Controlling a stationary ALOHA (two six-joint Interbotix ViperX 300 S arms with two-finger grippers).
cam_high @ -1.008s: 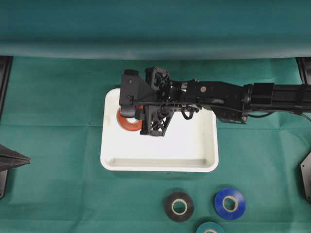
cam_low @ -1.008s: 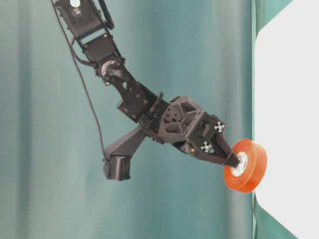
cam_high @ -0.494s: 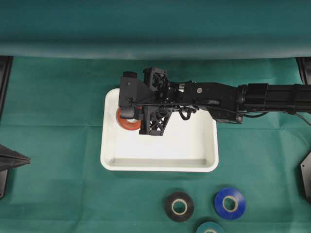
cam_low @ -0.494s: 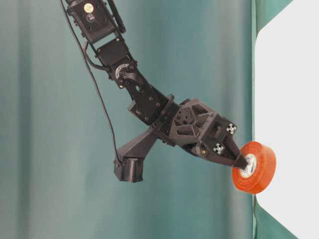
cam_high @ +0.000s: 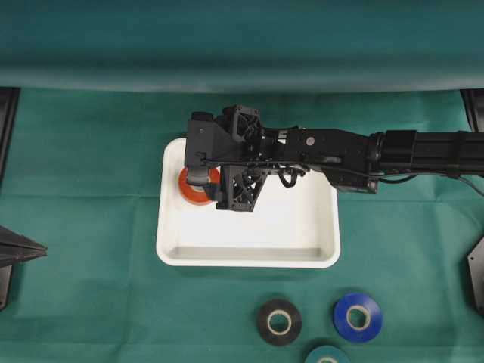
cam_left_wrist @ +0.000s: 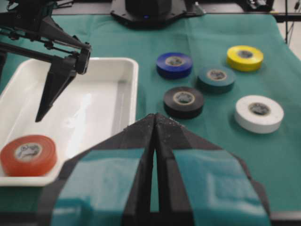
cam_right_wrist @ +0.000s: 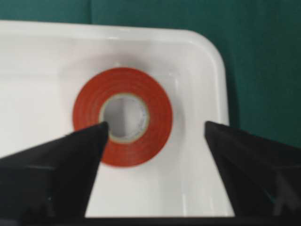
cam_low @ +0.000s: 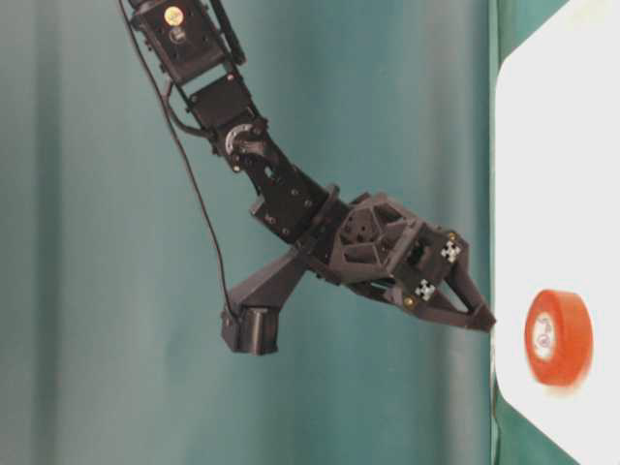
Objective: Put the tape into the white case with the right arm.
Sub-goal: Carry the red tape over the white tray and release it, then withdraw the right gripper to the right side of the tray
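One down: the orange tape [cam_right_wrist: 122, 117] sits flat in a corner of the white case [cam_high: 302, 227], right gripper [cam_right_wrist: 153, 129] spread above it, letting go. Left gripper [cam_left_wrist: 155, 141] pinched together. Five rolls wait outside.

I'm seeing the right arm [cam_low: 291, 199] all black, cable trailing, checker tags by its pointed fingers [cam_low: 465, 312]; left gripper [cam_left_wrist: 155, 136] wearing light-blue patches.

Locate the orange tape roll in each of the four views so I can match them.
Overhead: orange tape roll, upper left in the white case, partly under the right gripper.
Table-level: lower right.
Left wrist: bottom left.
Right wrist: centre, between open jaws.
Shared landmark: the white case.
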